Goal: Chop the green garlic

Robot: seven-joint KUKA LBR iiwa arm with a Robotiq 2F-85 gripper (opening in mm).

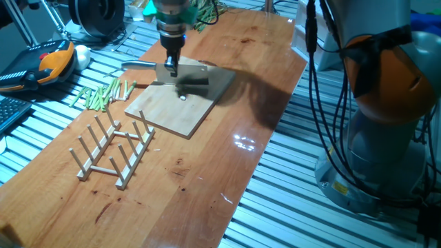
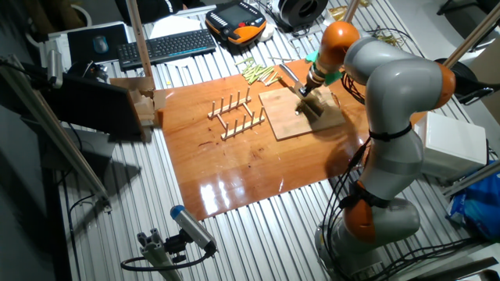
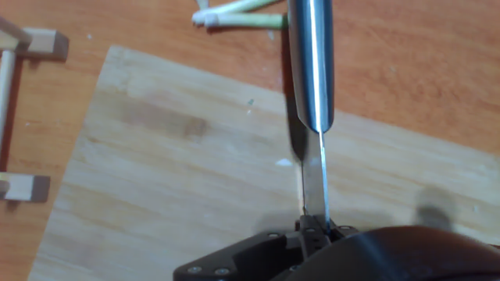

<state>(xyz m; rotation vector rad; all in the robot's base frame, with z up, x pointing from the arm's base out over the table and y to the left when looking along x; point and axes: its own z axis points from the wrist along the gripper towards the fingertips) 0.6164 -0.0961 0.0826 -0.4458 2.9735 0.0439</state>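
pincer (image 1: 170, 64) is clamping a knife (image 1: 180, 74) by the back of its blade, over the far part of a pale wooden cutting board (image 1: 172, 110) lying on the reddish wooden table (image 1: 207, 179). in the hand view the steel handle (image 3: 311, 62) of the knife is pointing toward twelve o'clock, with the thin blade (image 3: 314, 183) running down into the closed jaws at six o'clock. green garlic is showing only as tiny whitish bits: one speck (image 3: 283, 162) is lying on the board just at nine o'clock of the blade, and a small pale bit (image 1: 183, 97) is sitting on the board below the knife in one fixed view. whether these are really garlic is hard to tell at this size. two pale-green stalk ends (image 3: 238, 17) are lying on the table beyond the board's far edge, at eleven o'clock of the handle. a heap of green sticks (image 1: 103, 94) is resting at nine o'clock of the board, and a wooden peg rack (image 1: 114, 151) is standing at seven o'clock of it. an orange and black handheld pendant (image 1: 41, 63) is lying off the table, near a black keyboard (image 2: 166, 47).
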